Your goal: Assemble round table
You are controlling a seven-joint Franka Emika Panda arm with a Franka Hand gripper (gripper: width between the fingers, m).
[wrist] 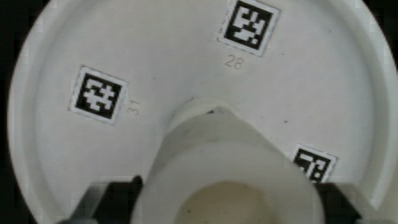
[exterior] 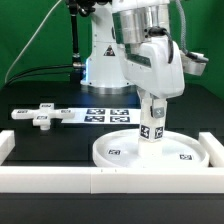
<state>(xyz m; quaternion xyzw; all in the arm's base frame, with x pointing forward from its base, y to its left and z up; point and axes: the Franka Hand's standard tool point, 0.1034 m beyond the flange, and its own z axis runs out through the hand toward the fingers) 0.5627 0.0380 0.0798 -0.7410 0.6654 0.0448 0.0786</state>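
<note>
The large white rimmed disc [exterior: 150, 151] lies flat on the black table near the front rail. The short thick post [exterior: 151, 122] stands upright on the disc's middle, tags on its side. My gripper [exterior: 152, 104] is shut on the post's upper part, straight above the disc. In the wrist view the post [wrist: 222, 160] fills the lower middle between my black fingers [wrist: 118, 195], with the disc [wrist: 160, 50] and its tags behind it. The cross-shaped piece [exterior: 41, 116] lies on the table at the exterior view's left.
The marker board [exterior: 105, 114] lies flat behind the disc. A long white rail [exterior: 100, 182] runs along the front, with side rails [exterior: 5, 146] at both ends. The robot's base [exterior: 100, 65] stands at the back.
</note>
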